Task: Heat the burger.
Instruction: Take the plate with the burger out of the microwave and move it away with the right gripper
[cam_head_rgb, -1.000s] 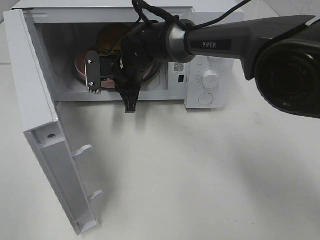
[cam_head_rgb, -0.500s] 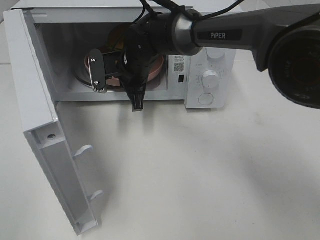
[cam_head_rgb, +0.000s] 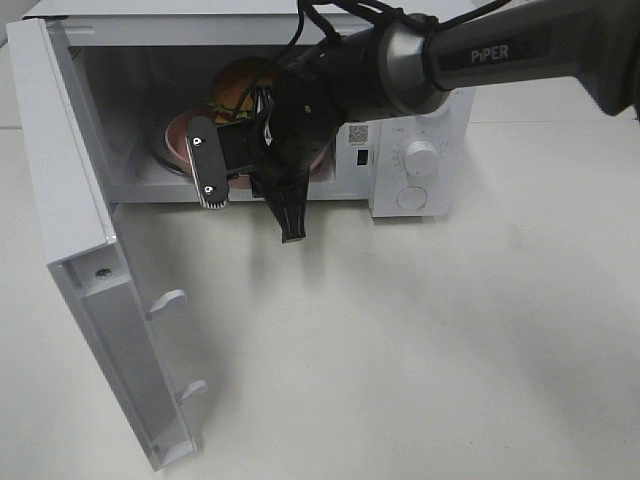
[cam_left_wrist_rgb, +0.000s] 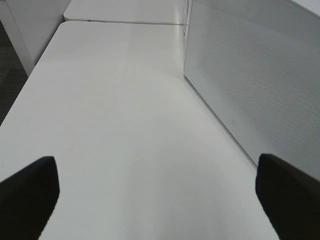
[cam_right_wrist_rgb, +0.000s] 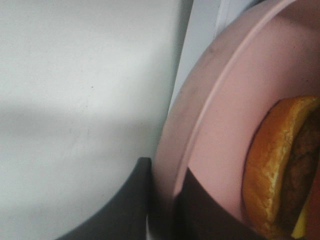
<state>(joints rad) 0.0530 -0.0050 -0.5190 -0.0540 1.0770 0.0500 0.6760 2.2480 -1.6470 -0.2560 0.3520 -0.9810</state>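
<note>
The word "PIPER" is printed in white on the dark forearm of the right arm (cam_head_rgb: 480, 60). A small square code sticker (cam_head_rgb: 358, 133) sits on the microwave's control panel, too small to read, to the left of two white knobs (cam_head_rgb: 421, 158).

The table (cam_head_rgb: 420, 340) is plain matte white, and the microwave (cam_head_rgb: 250, 30) stands at its far edge with the door (cam_head_rgb: 95, 270) swung wide open toward the near left corner. The left wrist view shows more white tabletop, a perforated white panel alongside it, and dark floor beyond the table's edge.

The right arm reaches in from the right side of the table, its wrist bent down into the oven mouth. The right gripper (cam_head_rgb: 245, 175) has its fingers closed on the rim of the pink plate (cam_right_wrist_rgb: 210, 115), seen close in the right wrist view. The burger (cam_head_rgb: 240, 85) sits on that plate inside the microwave cavity. The left gripper (cam_left_wrist_rgb: 160, 187) hangs over bare table, fingers spread wide, holding nothing.
</note>
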